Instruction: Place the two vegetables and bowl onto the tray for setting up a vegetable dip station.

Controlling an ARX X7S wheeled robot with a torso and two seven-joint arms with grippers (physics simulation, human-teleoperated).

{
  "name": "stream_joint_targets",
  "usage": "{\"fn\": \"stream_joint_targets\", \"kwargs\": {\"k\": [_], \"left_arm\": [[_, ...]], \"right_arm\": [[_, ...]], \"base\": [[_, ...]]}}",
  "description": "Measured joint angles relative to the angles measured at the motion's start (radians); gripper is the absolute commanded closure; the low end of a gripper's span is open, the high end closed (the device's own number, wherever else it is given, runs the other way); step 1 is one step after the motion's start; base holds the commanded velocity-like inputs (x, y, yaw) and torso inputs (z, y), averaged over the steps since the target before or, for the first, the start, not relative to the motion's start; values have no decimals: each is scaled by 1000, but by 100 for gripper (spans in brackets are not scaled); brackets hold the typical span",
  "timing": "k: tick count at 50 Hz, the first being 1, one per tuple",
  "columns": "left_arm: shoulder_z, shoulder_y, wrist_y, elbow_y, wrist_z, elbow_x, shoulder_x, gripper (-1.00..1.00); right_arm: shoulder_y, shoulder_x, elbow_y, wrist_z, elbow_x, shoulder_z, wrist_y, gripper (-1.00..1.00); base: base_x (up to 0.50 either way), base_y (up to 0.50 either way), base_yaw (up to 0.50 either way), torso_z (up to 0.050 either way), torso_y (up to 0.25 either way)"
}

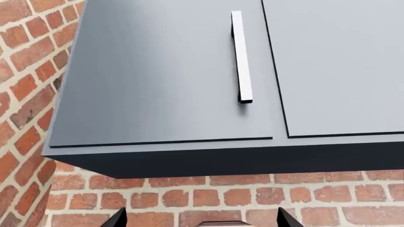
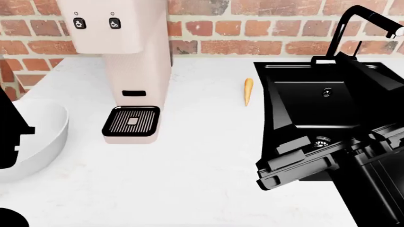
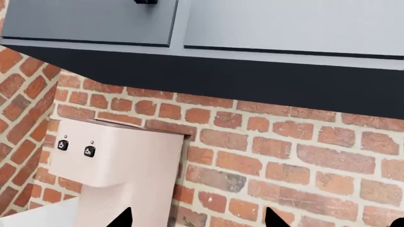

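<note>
At the far left of the head view, the white bowl (image 2: 39,137) sits on the white table (image 2: 202,189), partly hidden by a black part of the left arm (image 2: 11,132) that crosses in front of it. Just to its right stands a pale pink coffee machine (image 2: 129,61) with two buttons near its top and a black drip grate (image 2: 131,120) at its foot. Further right, the orange carrot (image 2: 248,91) lies on the table with its thin end toward the robot, just beside the left rim of the black sink (image 2: 315,99). A black faucet (image 2: 363,26) rises behind the sink against the red brick wall (image 2: 252,28). The right arm (image 2: 328,161) reaches in over the near part of the sink. The cucumber and the tray do not show in any view.

The left wrist camera looks up at grey wall cabinets (image 1: 164,71) with a silver bar handle (image 1: 241,56); only the two dark fingertips (image 1: 117,218) of the left end effector (image 1: 200,220) show, set well apart with nothing between them, so it is open. The right wrist camera faces the brick wall and the coffee machine's upper part; the tips of the right end effector (image 3: 197,218) are likewise spread wide and empty.
</note>
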Motion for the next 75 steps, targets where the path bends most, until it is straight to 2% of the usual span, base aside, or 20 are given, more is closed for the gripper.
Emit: {"fn": "stream_joint_targets", "kwargs": {"k": [18, 33, 58, 63, 75], "left_arm": [[26, -11, 0, 0, -6, 13, -2, -100], [28, -9, 0, 0, -8, 19, 17, -100], [103, 3, 1, -1, 4, 95, 38, -100], [209, -21, 81, -8, 3, 140, -2, -100], [610, -258, 413, -51, 2, 237, -234, -100]], "right_arm": [[1, 5, -1, 11, 23, 9, 0, -100], [-21, 1, -1, -46, -27, 26, 0, -100], [-51, -18, -1, -106, -110, 30, 0, -100], [-51, 18, 5, -52, -82, -8, -30, -100], [117, 214, 67, 210, 84, -276, -255, -100]], "base": [[-2, 500, 0, 0, 0], [0, 8, 0, 0, 0], [0, 0, 0, 0, 0], [0, 0, 0, 0, 0], [0, 0, 0, 0, 0]]}}
